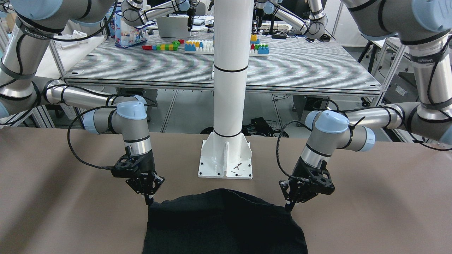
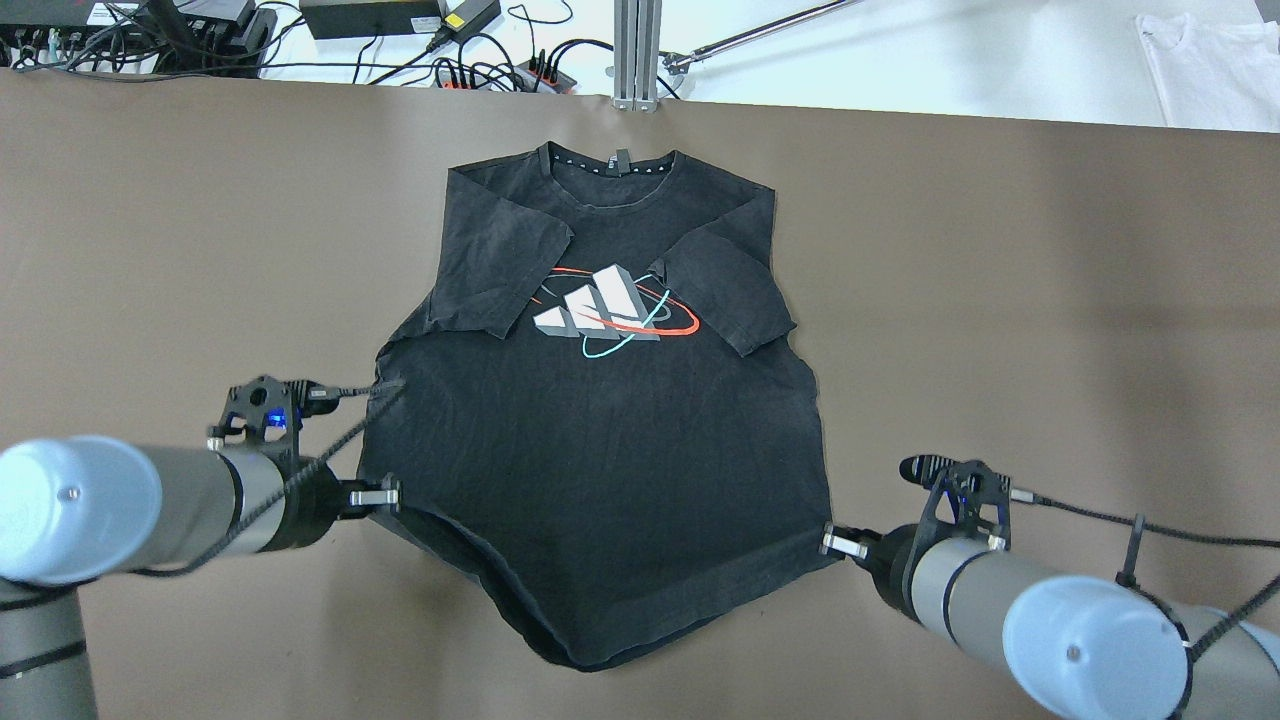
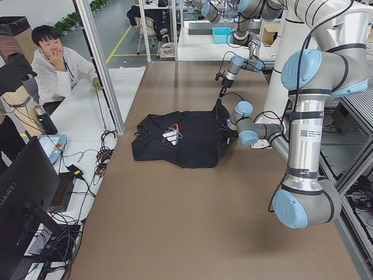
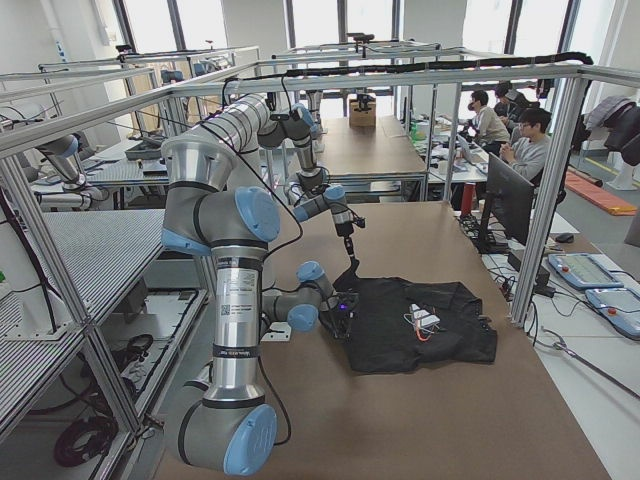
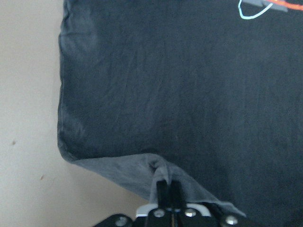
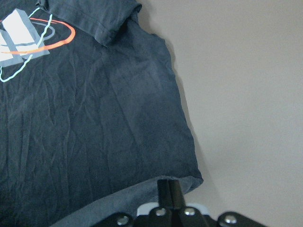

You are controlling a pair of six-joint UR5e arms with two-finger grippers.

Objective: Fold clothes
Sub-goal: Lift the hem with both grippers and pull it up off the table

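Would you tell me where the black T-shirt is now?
In the overhead view the black T-shirt lies mid-table, hem corners pinched by the left gripper and right gripper.

**Legible Markings**

1. Monitor, rear housing, exterior left view: the brand name "HUAWEI" runs along the edge of the casing.
2. T-shirt, chest: printed emblem, a sign of three slanted white-and-grey bars crossed by one red and one teal ellipse.
3. Left arm, upright link: white label bearing a square code. Its print is too small to read.
4. Right arm, upright link: white sticker of the same kind, also unreadable.
5. Right gripper, black body, front-facing view: short white lettering, too small to read with certainty.
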